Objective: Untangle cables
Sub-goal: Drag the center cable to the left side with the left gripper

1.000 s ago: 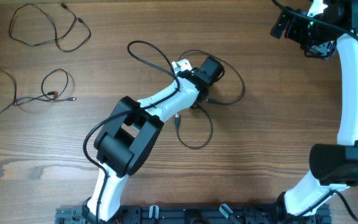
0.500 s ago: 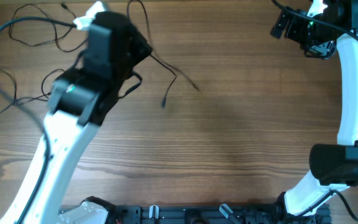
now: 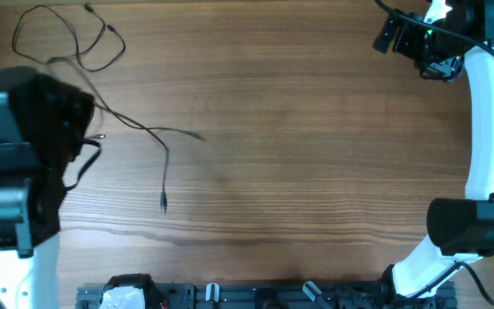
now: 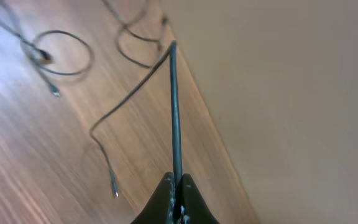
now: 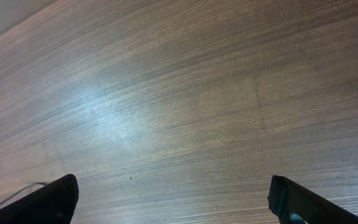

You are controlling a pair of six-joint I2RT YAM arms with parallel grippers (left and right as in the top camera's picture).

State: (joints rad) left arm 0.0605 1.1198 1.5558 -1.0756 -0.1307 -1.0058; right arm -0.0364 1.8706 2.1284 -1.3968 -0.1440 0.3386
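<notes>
My left gripper [image 4: 178, 182] is shut on a thin black cable [image 4: 174, 106] and holds it high above the table. The cable runs taut from the jaws, then drops to the wood and ends in a small plug [image 4: 114, 190]. In the overhead view the left gripper [image 3: 74, 107] is at the far left, large and blurred, and the held cable [image 3: 148, 130] trails right with its plug [image 3: 163, 204] on the wood. Another cable loop [image 3: 67, 34] lies at the back left. More cable loops [image 4: 64, 53] show below. My right gripper [image 5: 176, 205] is open and empty over bare wood, at the back right in the overhead view [image 3: 394, 34].
The table's edge [image 4: 197, 106] runs close to the held cable, with beige floor beyond it. A thin cable end [image 5: 5, 190] shows at the lower left of the right wrist view. The right arm's base [image 3: 470, 227] stands at the right, a black rail [image 3: 230, 296] along the front.
My left arm has swung from the table's middle to the far left and risen, dragging the cable with it. The tangle is gone from the centre. The right arm has not moved.
</notes>
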